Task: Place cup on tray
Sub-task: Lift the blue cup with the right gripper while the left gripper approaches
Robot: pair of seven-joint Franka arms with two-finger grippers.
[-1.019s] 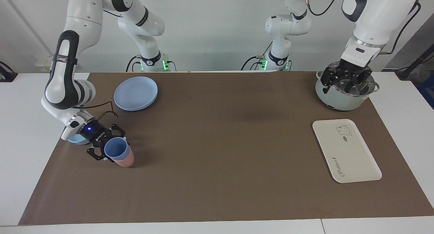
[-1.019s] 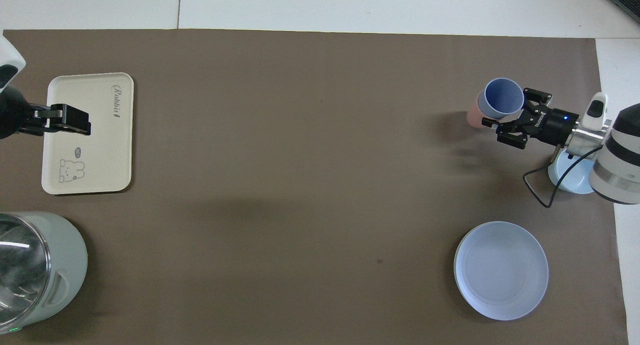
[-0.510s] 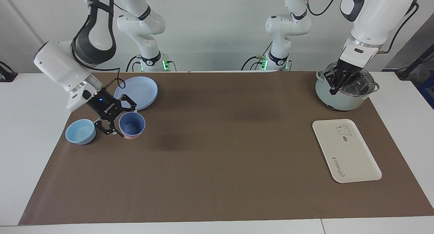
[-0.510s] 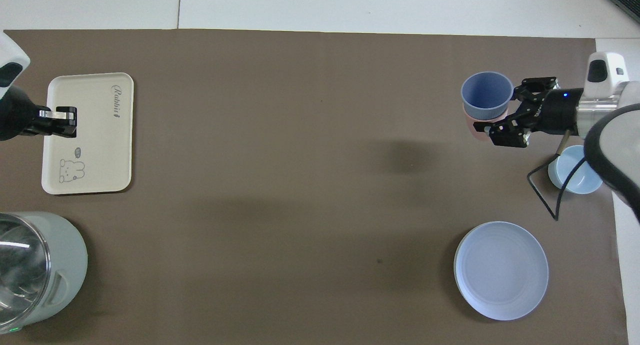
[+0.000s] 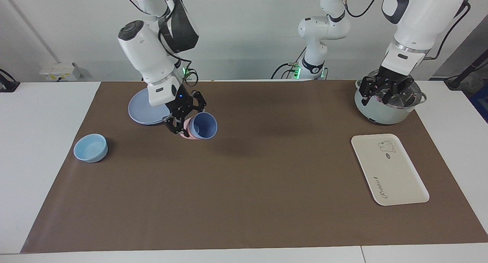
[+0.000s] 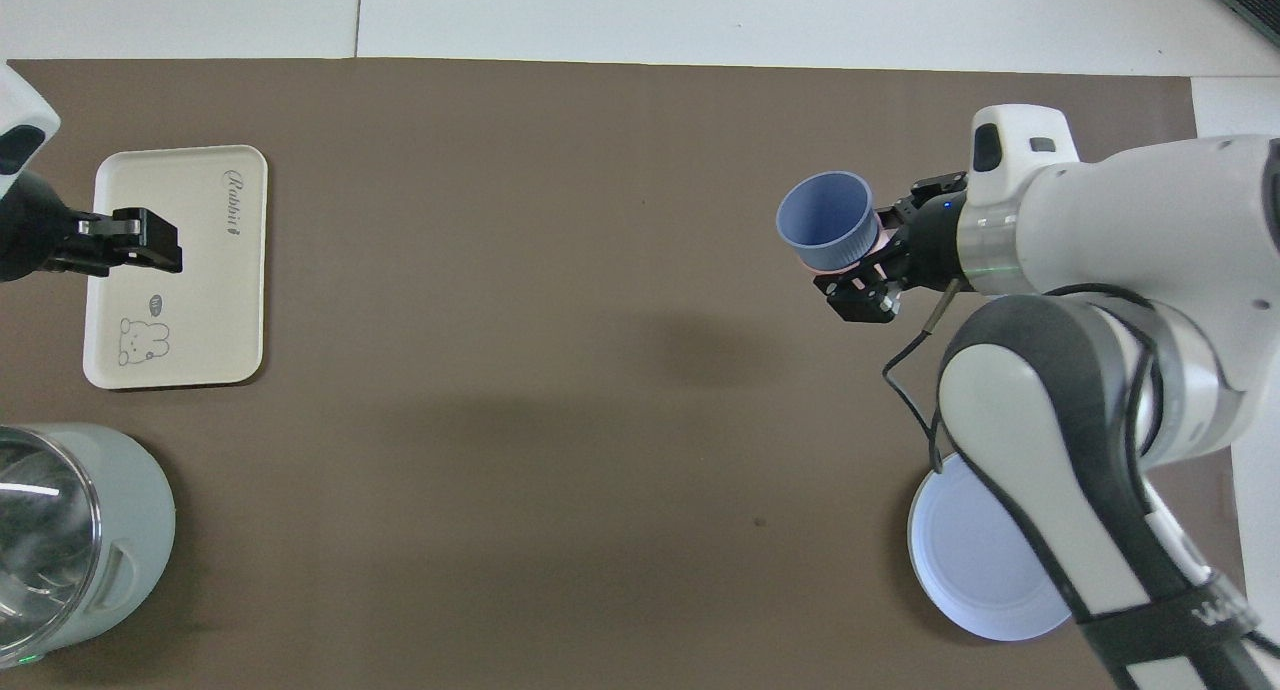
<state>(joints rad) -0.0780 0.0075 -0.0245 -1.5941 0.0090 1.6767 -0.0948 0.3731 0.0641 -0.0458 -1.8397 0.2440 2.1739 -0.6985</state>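
Note:
The periwinkle-blue cup [image 5: 204, 125] [image 6: 826, 220] hangs tilted in the air over the brown mat, nested inside a pink cup [image 5: 187, 134]. My right gripper [image 5: 185, 117] [image 6: 868, 255] is shut on this stack, beside the blue plate and toward the right arm's end of the table. The cream tray [image 5: 389, 171] [image 6: 200, 300] lies flat and bare toward the left arm's end. My left gripper [image 5: 383, 93] [image 6: 150, 240] hangs open above the tray, holding nothing.
A pale green pot [image 5: 385, 110] [image 6: 60, 540] stands nearer to the robots than the tray. A round blue plate [image 5: 143, 110] [image 6: 960, 570] and a light-blue bowl [image 5: 90, 148] sit at the right arm's end. The brown mat [image 5: 267, 186] covers the table.
My right gripper lifted the nested cups off the mat and carried them from beside the bowl toward the table's middle. My left gripper shut, then opened again above the tray.

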